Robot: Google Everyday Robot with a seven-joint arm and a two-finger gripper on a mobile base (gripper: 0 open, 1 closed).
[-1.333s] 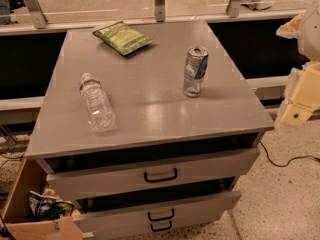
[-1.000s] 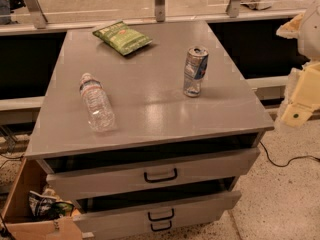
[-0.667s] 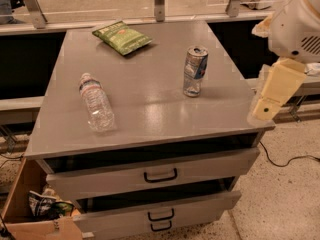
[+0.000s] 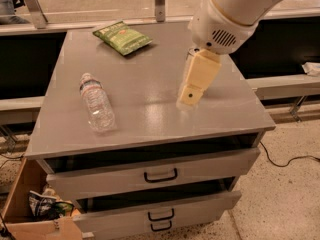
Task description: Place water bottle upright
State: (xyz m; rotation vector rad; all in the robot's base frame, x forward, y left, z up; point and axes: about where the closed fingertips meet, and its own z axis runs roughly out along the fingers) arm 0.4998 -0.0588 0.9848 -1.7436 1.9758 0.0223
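Observation:
The water bottle (image 4: 96, 104), clear and ribbed with a white cap, lies on its side on the left part of the grey cabinet top (image 4: 150, 109), cap pointing to the back. My gripper (image 4: 190, 97), a beige piece under the white arm (image 4: 230, 14), hangs well above the middle-right of the top, well to the right of the bottle and apart from it. It holds nothing that I can see. The silver-blue can is hidden behind the arm.
A green snack bag (image 4: 122, 37) lies at the back of the top. Two drawers (image 4: 160, 174) below stand slightly pulled out. A cardboard box with clutter (image 4: 35, 209) sits on the floor at the lower left. A cable (image 4: 285, 160) runs along the floor at the right.
My arm has swung in from the right edge to over the cabinet top and now covers the can. The bottle and the bag have not moved.

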